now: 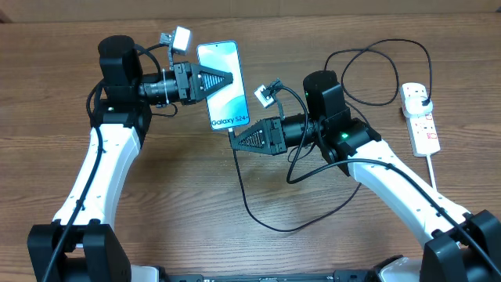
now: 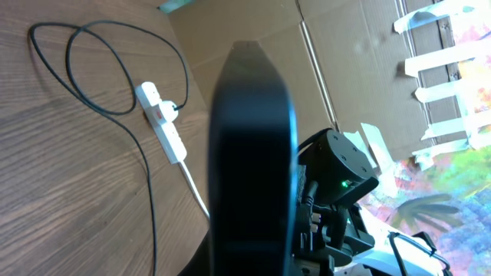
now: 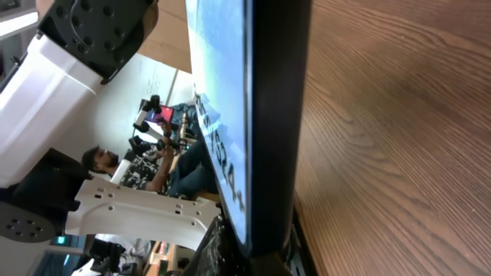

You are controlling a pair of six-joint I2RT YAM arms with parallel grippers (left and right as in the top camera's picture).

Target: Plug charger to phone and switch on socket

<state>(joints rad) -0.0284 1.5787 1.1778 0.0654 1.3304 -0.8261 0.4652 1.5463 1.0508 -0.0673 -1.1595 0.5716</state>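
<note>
From overhead, we are seeing the left claw (image 1: 227,78) clamping shut on the slim, dark-rimmed phone (image 1: 221,98). Its glowing light-blue screen is showing "Galaxy S24+". We judge it is steadying the phone's short edge toward the right claw (image 1: 234,142), which is pinching the tip of the long thin black charger (image 1: 274,229). The white elongated socket (image 1: 423,125) is lying far right on the wooden counter (image 1: 156,219).

In the left wrist view, the phone (image 2: 253,153) is blocking the fingers.

In the right wrist view, the phone (image 3: 276,115) is standing edge-on, its lettering barely legible.

Charger (image 1: 278,229) tip hidden under right gripper (image 1: 235,139) (phone (image 2: 249,153) blurred close-up).
</note>
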